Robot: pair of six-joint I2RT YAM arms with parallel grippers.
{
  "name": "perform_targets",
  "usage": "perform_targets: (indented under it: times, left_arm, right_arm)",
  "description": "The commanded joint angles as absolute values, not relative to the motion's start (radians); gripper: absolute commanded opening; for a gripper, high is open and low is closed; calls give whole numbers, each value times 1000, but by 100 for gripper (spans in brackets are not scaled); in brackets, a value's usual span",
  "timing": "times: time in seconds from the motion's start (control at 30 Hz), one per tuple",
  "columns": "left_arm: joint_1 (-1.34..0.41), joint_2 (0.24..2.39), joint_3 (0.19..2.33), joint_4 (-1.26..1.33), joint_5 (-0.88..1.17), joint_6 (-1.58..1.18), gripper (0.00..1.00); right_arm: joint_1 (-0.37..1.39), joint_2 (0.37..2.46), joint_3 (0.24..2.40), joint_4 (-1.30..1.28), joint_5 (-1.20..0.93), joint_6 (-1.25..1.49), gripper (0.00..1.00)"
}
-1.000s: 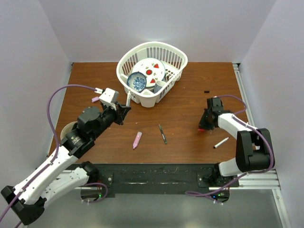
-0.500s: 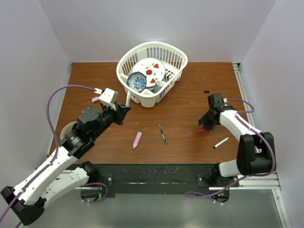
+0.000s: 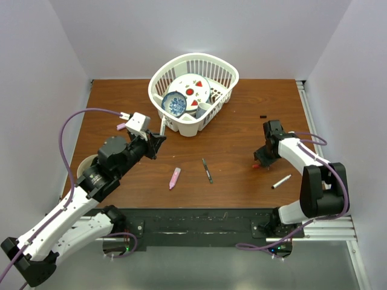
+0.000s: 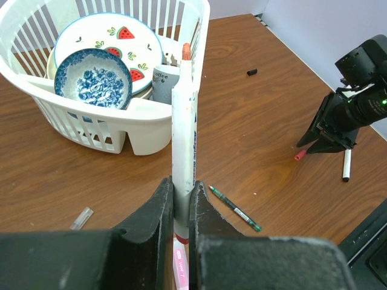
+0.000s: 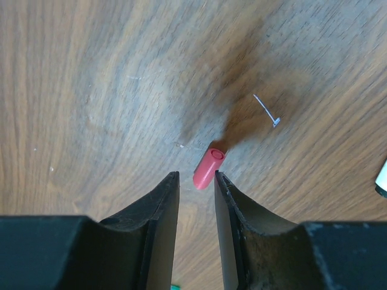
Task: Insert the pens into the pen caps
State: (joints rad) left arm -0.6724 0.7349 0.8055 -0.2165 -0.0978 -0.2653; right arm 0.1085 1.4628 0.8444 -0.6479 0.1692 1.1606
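- Top view: no pen wears a cap, so the task looks barely begun.
  - The left claw (image 3: 158, 140) pinches a white-barrelled pen (image 3: 163, 125) just in front of the dish basket (image 3: 225, 78).
  - The right claw (image 3: 260, 162) is down at the worktop (image 3: 236, 139) by the red cap (image 3: 256, 165).
  - Loose on the wood lie a pink marker (image 3: 175, 177), a thin dark pen (image 3: 207, 171) and a second white pen (image 3: 281, 182) near the right front edge.
  - A black cap (image 3: 262, 115) lies far right, and a pale pink cap (image 3: 121, 127) lies left of the left arm.
  - The middle stretch between the arms is free for a meeting. Walls close in on both sides, and a rail runs along the right edge.
- Left wrist view: the left claw (image 4: 180, 188) is pressed onto the lower barrel of the white-barrelled pen (image 4: 183, 139).
  - The pen's bare reddish tip (image 4: 186, 51) points up and away toward the dish basket (image 4: 145, 124).
  - The basket wall is near that tip. The free room is to the right, where the red cap (image 4: 300, 156) lies under the other arm.
- Right wrist view: the right claw (image 5: 196, 181) stands spread.
  - The red cap (image 5: 208, 168) lies flat on the wood between its fingertips, nearer the right finger, and is not gripped.
  - It probably has to be closed on and raised before the held pen can go in. After that, three pens and two caps are left.
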Motion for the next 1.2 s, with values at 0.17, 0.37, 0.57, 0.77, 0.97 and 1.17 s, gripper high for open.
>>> perform_targets:
  times: [0.17, 0.37, 0.57, 0.77, 0.97, 1.17]
  left_arm:
    - [-667, 730, 804, -195, -103, -241, 0]
    - [-667, 729, 804, -193, -109, -239, 0]
    - [-667, 729, 807, -193, -112, -239, 0]
    - [-667, 726, 805, -193, -106, -241, 0]
    - [-669, 775, 844, -218, 26, -288, 0]
    - [-669, 836, 842, -175, 239, -405, 0]
  right_arm:
    - [110, 1525, 819, -597, 193, 1209, 33]
    - [109, 1554, 799, -595, 212, 1216, 31]
    - [110, 1585, 779, -580, 213, 1215, 27]
    - [110, 1615, 752, -529, 210, 1163, 13]
    - [110, 1531, 710, -395, 123, 961, 3]
    - [121, 1332, 643, -284, -39, 773, 2]
